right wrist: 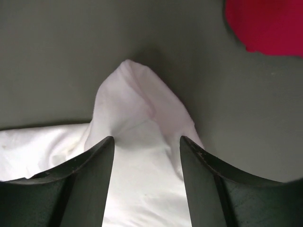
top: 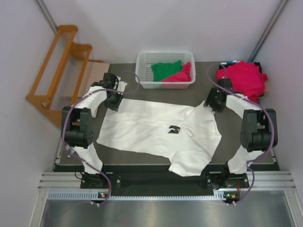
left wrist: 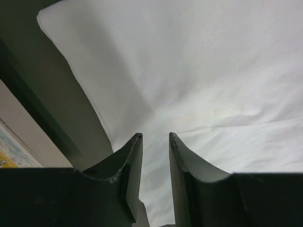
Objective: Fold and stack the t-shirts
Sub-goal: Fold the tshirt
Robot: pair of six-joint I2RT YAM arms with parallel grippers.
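While white walls [top: 165, 23] enclose the dark table [top: 128, 158], left hand [left wrist: 155, 135] gapes narrowly, right hand [right wrist: 147, 138] wide, over the white t-shirt [top: 151, 125]

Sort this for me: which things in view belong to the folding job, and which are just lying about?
Job: white t-shirt, spread flat; green shirt; pink shirt beside it; white basket holding those two shirts; pink pile at far right.
Lying about: orange wooden rack.
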